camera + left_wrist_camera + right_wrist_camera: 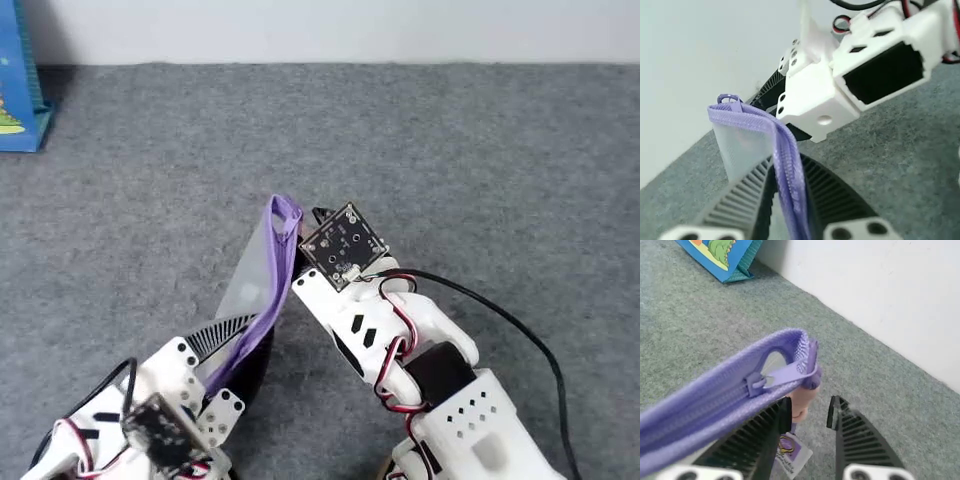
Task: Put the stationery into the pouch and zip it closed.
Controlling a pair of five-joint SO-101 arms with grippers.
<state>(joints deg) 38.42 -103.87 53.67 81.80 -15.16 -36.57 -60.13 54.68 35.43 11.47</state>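
Pouch [268,300]: was held up off the table with its purple zip edge on top; one end sat in the left gripper [788,167], the far end just beside the right gripper [809,410].
Left gripper: jaws were pressed onto the zip band from both sides, pinching the pouch.
Right gripper: jaws were spread with nothing between them; the pouch's end corner lay against one jaw.
Zip: slider [754,384] sat close to the far end, pull tab [786,374] lay flat toward the corner; the teeth on show looked meshed.
Contents: could not tell; a pinkish bit and a small tag [790,450] hung under the corner.
Weight: judged light, since one pinch at the end carried it.
Stiffness: translucent body looked thin and limp; the zip band was the only part with any spine, so it would likely fold if let go.
Hold points: zip band for bracing, pull tab for the zip. The tab looked small and smooth, so a shallow pinch could slip off.
Counter-hold: pulling the slider needed tension along the band, or the fabric would bunch.
Surface: table [480,150] was covered in grey felt-like matting, soft and likely grippy.
Room: white wall [350,30] ran along the far edge; blue box [18,95] stood at the far corner, well apart; black cable [505,320] trailed off the right arm.
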